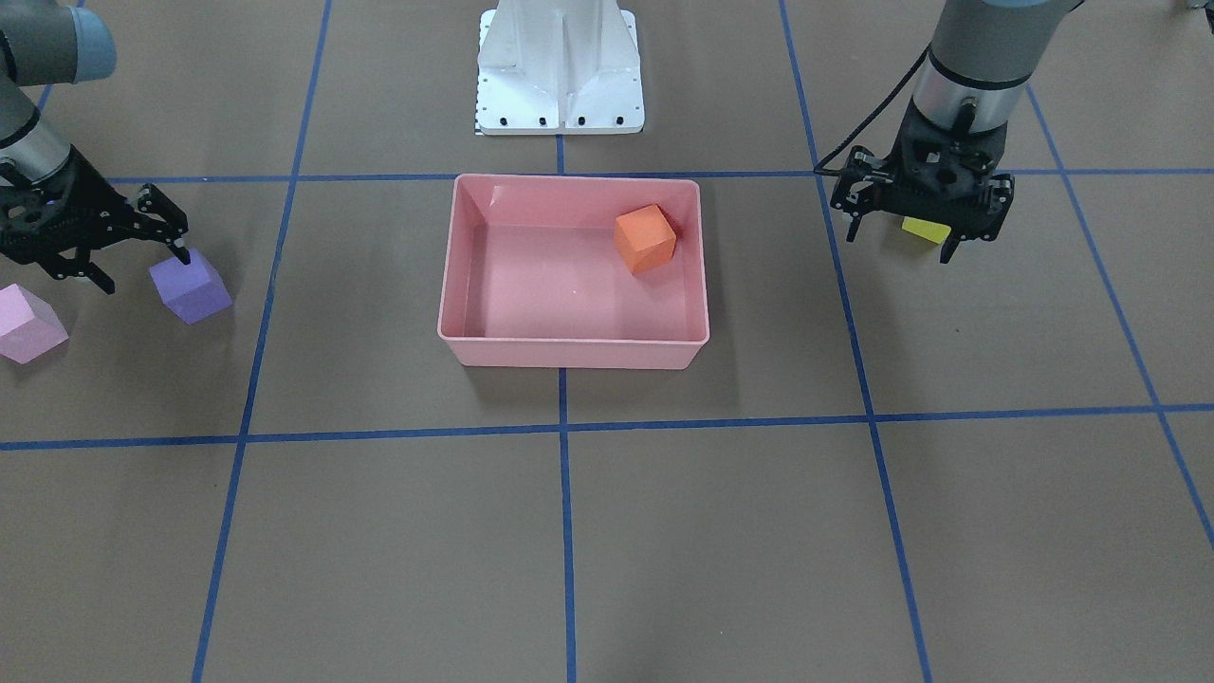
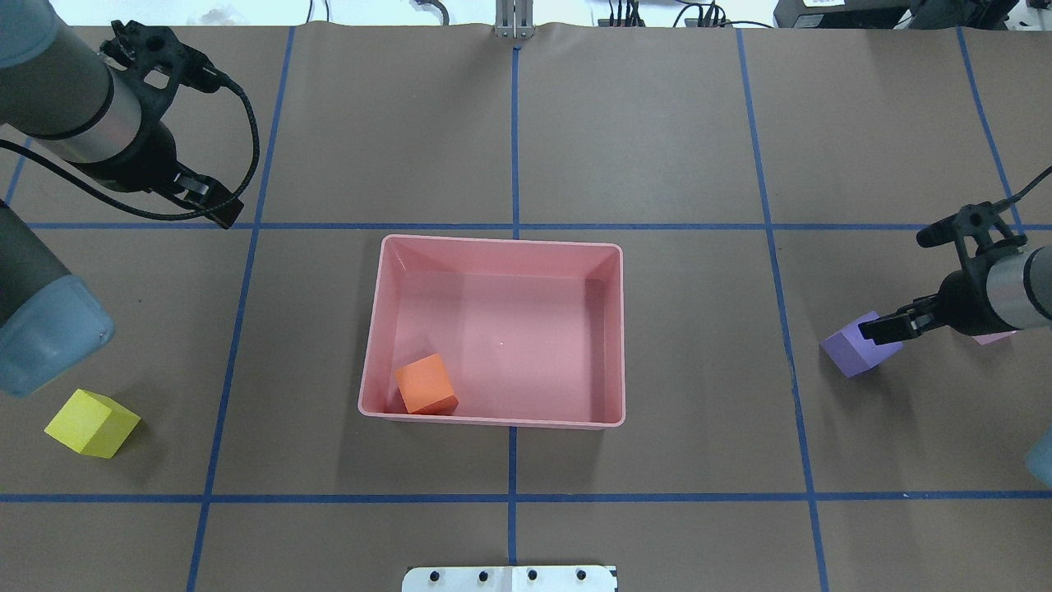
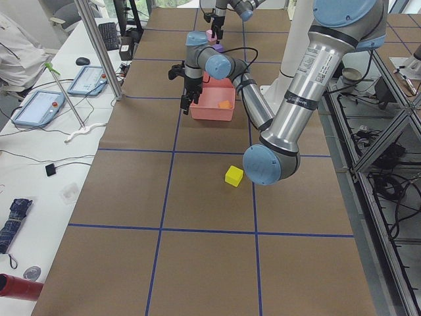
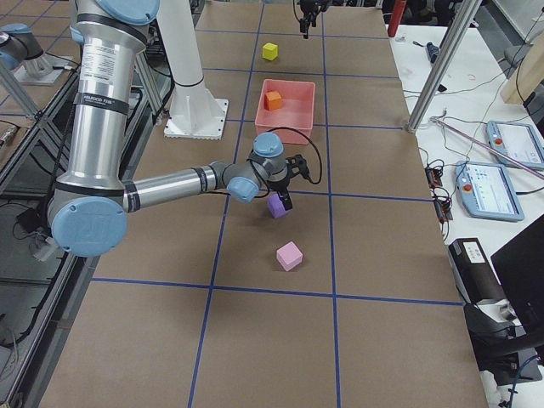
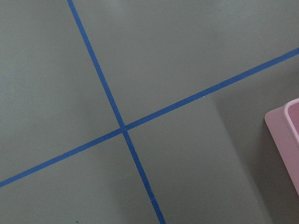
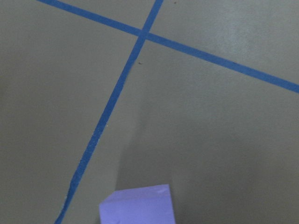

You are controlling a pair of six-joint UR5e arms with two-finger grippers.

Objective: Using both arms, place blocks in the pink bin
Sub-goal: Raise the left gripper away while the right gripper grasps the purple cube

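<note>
Table: yellow block behind left end effector

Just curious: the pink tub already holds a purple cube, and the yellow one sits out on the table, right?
The pink tub holds the orange cube, not a purple one; the overhead view shows it. The yellow cube sits on the table.

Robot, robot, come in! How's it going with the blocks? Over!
Left gripper open, empty. Right gripper open at purple block. Orange block in pink bin; yellow block, light pink block on table. Nothing blocking.
</note>
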